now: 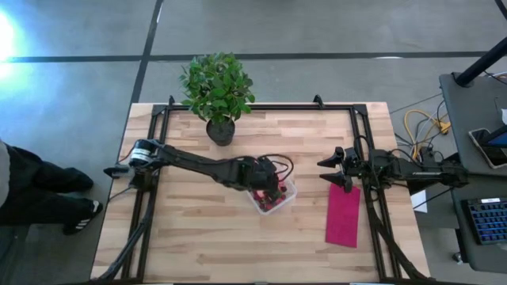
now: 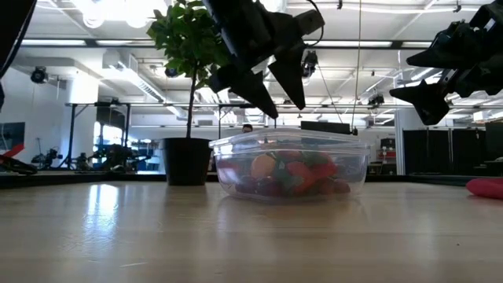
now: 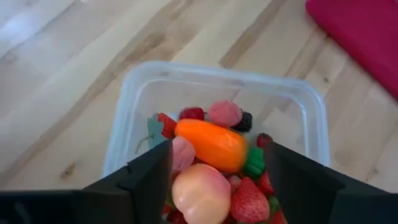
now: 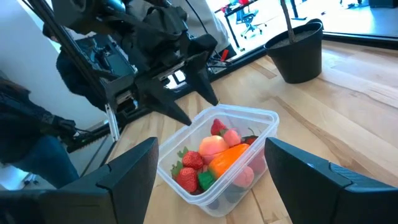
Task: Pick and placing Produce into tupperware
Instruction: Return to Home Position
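My left arm (image 1: 198,162) reaches from the left across the bench (image 1: 198,237) to its middle. There my left jaws hang just above the tupperware (image 1: 289,196), spread apart and holding nothing, tips pointing down at its open top. The tupperware sits on the bare wood, right of the potted plant (image 1: 218,87) and nearer than it. The produce (image 3: 211,144) is heaped inside: a long orange piece lies across the top, with a round pink-orange fruit (image 3: 200,191) and a strawberry (image 3: 249,202) beside it and small red berries (image 3: 191,114) around them. My right arm (image 1: 396,168) waits over the right side of the bench. My right jaws are apart and empty, raised over the far end of the magenta cloth (image 1: 343,215), which lies flat well apart from the tupperware.
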`<state>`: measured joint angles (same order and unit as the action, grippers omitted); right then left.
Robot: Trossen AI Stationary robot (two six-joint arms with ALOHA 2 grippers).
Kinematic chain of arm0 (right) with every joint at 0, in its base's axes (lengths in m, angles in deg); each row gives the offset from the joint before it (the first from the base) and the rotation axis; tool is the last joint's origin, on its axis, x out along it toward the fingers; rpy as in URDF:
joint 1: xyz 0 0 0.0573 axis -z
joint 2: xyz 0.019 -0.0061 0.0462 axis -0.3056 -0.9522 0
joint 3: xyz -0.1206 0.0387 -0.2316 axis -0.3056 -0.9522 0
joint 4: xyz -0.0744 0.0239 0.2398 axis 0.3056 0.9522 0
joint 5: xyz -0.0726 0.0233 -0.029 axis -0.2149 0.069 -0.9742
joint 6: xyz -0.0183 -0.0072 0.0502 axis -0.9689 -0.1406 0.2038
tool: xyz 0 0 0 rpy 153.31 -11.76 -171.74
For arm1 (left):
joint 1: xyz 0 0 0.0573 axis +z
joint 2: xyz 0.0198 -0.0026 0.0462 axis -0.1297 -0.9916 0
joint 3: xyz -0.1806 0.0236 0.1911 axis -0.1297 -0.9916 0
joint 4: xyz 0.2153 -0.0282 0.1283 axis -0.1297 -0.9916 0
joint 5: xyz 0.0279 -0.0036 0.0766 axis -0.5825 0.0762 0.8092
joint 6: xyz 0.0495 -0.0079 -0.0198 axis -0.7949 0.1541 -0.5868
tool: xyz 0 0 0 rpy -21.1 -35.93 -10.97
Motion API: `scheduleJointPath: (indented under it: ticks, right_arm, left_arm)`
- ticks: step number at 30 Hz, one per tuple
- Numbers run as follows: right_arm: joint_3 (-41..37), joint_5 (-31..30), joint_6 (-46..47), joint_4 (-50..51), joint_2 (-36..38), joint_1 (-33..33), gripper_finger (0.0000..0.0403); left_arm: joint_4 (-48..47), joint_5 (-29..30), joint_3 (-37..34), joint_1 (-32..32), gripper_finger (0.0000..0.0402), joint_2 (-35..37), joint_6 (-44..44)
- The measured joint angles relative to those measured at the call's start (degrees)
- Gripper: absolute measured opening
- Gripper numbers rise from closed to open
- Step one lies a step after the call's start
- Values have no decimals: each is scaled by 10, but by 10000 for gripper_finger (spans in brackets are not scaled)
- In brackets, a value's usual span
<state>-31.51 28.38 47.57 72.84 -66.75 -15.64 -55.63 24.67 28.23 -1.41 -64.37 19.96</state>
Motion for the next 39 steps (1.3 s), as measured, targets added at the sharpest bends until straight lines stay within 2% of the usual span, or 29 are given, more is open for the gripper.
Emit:
scheduleJointPath:
  ticks: [3,8,10,17,23,25,28,31,39]
  right_arm:
    - [0,0,0,0,0,0,286]
    - [0,0,0,0,0,0,286]
    - [0,0,0,0,0,0,286]
    - [0,0,0,-1,0,0,286]
    - [0,0,0,0,0,0,286]
    - [0,0,0,0,0,0,286]
    - [0,0,0,0,0,0,286]
    - [0,0,0,0,0,0,286]
    - [0,0,0,0,0,0,286]
  left_arm:
    - [-4,-19,8,-3,244,2,3]
    - [39,-88,34,-18,246,29,134]
    - [66,-118,32,-19,247,40,154]
    - [94,-119,28,-33,247,104,163]
    - [147,-114,-4,-76,247,165,69]
    - [158,-87,-26,-78,247,196,57]
    - [165,-51,-86,-77,247,249,51]
    - [241,-52,-178,-75,247,306,13]
    - [634,-106,-514,-57,247,484,-113]
